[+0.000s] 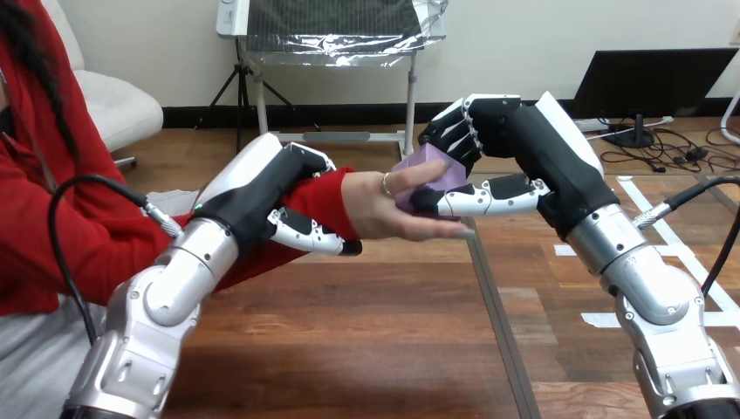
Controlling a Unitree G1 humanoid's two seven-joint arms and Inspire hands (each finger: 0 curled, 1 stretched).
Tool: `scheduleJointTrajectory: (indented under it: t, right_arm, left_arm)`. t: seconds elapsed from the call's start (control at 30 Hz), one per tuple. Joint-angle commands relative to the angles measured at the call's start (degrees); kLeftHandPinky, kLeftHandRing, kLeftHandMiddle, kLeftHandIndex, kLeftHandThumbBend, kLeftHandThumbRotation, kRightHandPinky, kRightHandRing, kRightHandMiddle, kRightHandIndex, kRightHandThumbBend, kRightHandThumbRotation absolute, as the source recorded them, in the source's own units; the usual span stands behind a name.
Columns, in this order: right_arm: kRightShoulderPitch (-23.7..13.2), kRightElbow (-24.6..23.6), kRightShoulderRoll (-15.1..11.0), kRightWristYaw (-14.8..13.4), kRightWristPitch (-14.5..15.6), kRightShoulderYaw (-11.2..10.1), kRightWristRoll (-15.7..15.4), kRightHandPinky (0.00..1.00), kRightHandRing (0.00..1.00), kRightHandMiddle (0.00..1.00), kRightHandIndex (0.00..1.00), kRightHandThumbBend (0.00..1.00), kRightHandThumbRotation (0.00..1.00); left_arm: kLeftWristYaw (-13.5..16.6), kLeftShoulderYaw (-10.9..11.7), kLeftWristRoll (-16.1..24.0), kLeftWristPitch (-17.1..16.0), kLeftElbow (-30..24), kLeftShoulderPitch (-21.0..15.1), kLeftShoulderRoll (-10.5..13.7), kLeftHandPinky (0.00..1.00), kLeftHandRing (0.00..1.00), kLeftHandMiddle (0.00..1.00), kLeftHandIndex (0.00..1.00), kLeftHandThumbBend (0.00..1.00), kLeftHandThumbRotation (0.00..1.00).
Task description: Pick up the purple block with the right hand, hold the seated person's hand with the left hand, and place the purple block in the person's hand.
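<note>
The wooden floor is dark planks, with a straight seam running toward the near edge and strips of white tape on its right side. Above it, the left hand is clasped round the person's wrist at the red sleeve, thumb curled underneath; its fingertips are hidden behind the arm. The person's hand lies open, turned on its side. The purple block sits in it, pinched by the right hand, with fingers curled over the top and the thumb along the near side. One of the person's fingers crosses the block. Its underside is hidden, so contact with the palm is hard to judge.
</note>
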Motion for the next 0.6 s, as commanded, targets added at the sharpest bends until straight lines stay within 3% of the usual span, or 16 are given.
scheduleJointTrajectory:
  t: [0.0,0.33,0.57]
  right_arm:
    - [-0.42,-2.59,1.66,2.73,0.38,2.31,1.36,0.38,0.46,0.52,0.55,0.63,0.13]
    - [-0.54,-0.64,1.61,4.12,-0.90,2.01,2.96,0.40,0.47,0.54,0.58,0.56,0.30]
    - [-0.11,-0.49,1.62,4.24,-0.87,2.04,2.91,0.41,0.48,0.55,0.59,0.50,0.40]
  left_arm:
    - [2.58,0.18,-0.38,-3.76,-5.57,-4.22,-0.51,0.36,0.43,0.50,0.51,0.74,0.22]
    - [4.81,-0.05,2.36,-4.70,-7.96,-1.79,0.52,0.42,0.51,0.55,0.56,0.91,0.55]
    - [5.31,0.16,2.40,-5.29,-9.98,0.50,1.20,0.44,0.54,0.58,0.59,0.98,0.66]
